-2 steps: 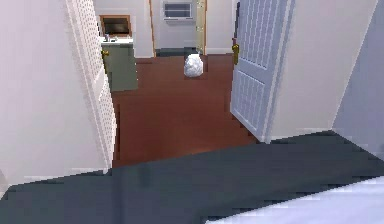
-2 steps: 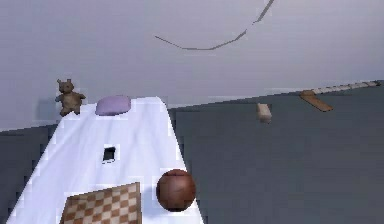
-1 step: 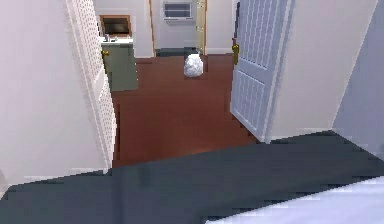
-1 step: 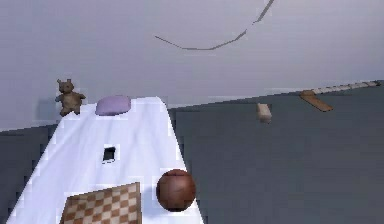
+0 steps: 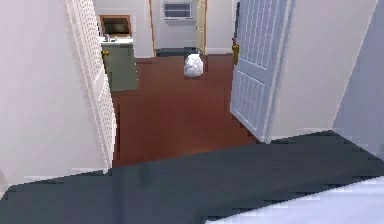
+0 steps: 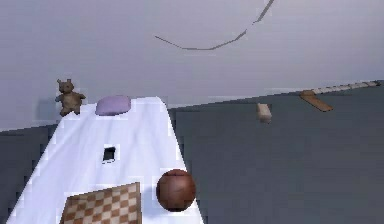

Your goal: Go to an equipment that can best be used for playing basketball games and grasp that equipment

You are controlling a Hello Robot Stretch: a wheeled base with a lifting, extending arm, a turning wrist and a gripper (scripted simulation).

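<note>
Arm side view: basketball (image 6: pixel 176 190), round and reddish-brown, on the white bed (image 6: pixel 140 130) close to the picture's bottom edge, at the bed's right side. Sits on the sheet, clear of the floor. Being a plain ball, has no long axis and faces no way that can be told. Rests just beside a checkered board (image 6: pixel 100 205), to the right of it, with a narrow strip of white between.

Further up the bed: a small dark flat thing (image 6: pixel 109 154), well apart from the ball. At the bed's far end: a lilac pillow (image 6: pixel 113 105), and left of it a brown teddy bear (image 6: pixel 69 96), upright against the pale wall. Right of the bed, dark grey-blue floor (image 6: pixel 290 160), with a small tan thing (image 6: pixel 264 112) and a flat brown piece (image 6: pixel 316 101) near the wall's foot.

Arm pose and jaw state of the gripper: cannot tell from these pictures.

Forward view: grey-blue carpet (image 5: pixel 200 170) in front, then a doorway onto a red-brown floor (image 5: pixel 170 110). White panelled door (image 5: pixel 258 60) standing ajar at the right, slatted white door (image 5: pixel 92 70) at the left. Beyond, a green cabinet (image 5: pixel 120 65) by the left wall and a white lumpy thing (image 5: pixel 193 66) on the floor, well apart from the cabinet.
</note>
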